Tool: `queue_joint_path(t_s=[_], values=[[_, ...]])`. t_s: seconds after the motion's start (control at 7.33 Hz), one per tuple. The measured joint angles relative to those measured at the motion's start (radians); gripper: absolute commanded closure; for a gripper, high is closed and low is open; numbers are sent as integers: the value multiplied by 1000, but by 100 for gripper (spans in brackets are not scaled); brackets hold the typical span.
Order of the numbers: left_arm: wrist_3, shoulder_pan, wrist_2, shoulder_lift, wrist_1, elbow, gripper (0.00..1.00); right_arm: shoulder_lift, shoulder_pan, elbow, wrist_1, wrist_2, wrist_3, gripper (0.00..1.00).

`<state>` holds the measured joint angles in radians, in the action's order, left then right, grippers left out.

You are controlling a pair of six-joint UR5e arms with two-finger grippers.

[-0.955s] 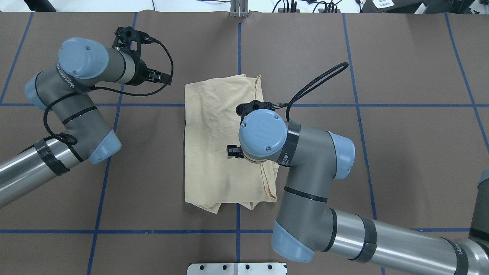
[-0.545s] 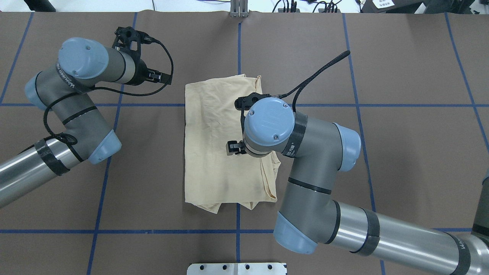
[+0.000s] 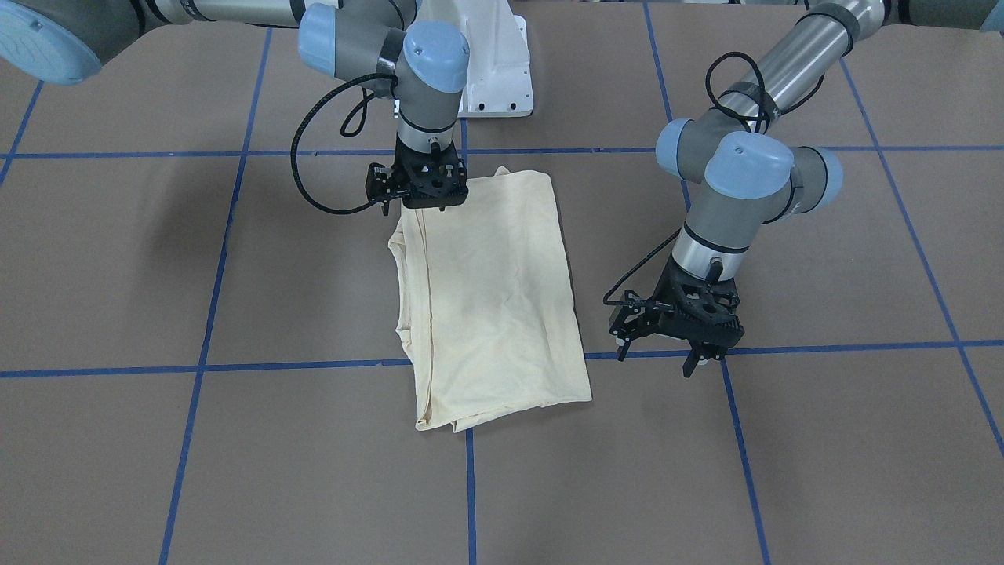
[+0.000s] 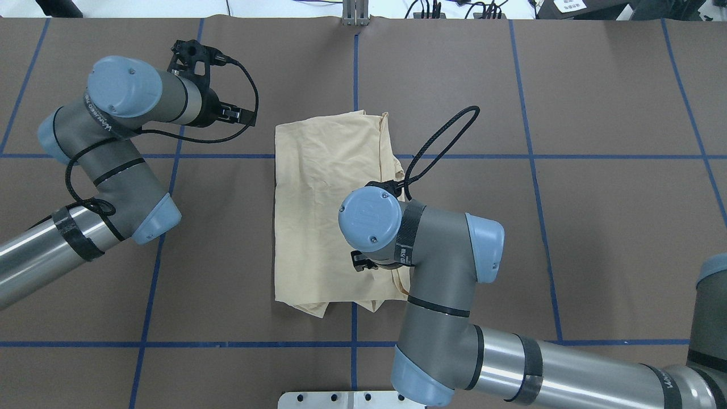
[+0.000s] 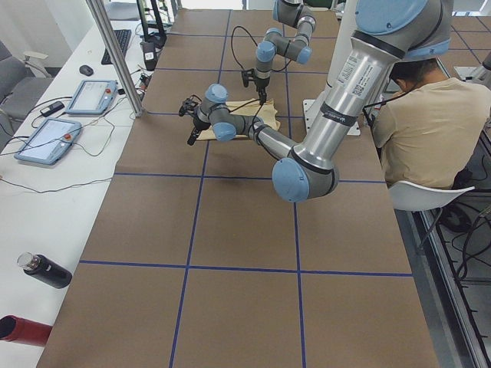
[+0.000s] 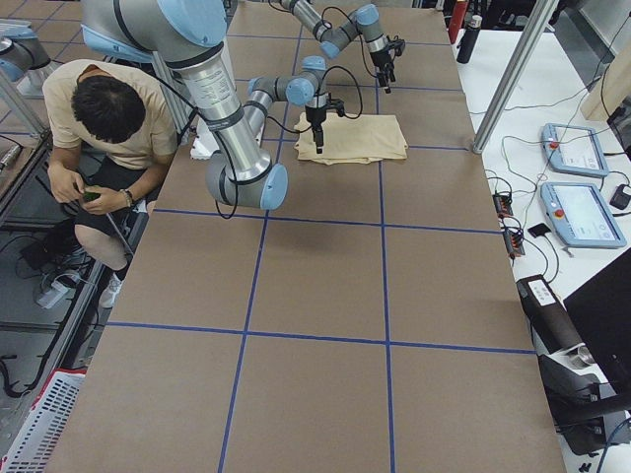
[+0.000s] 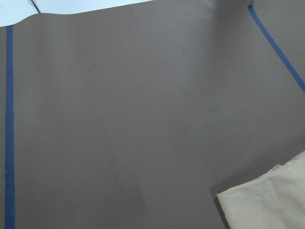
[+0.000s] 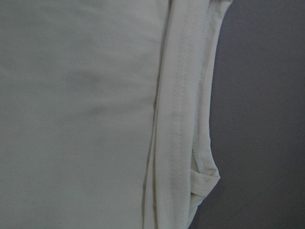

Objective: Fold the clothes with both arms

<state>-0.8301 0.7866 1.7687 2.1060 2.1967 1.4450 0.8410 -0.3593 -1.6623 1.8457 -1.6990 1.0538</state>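
T-shirt (image 4: 309,216) folded lengthwise into cream rectangle w/ light wrinkles.

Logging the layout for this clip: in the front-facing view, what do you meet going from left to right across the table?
Black cable loop → folded cream T-shirt → left pincer. The right pincer overlaps the T-shirt's edge, so it is left out.
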Motion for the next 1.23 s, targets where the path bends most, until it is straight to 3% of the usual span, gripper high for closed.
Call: queue_joint_path(t_s=[0.41,1.23], values=[[0,-1,0,0,0,0,0,3,8,22,33,11,-66,11],[0,-2,0,0,0,0,0,20,-1,6,157,21,-149,12]])
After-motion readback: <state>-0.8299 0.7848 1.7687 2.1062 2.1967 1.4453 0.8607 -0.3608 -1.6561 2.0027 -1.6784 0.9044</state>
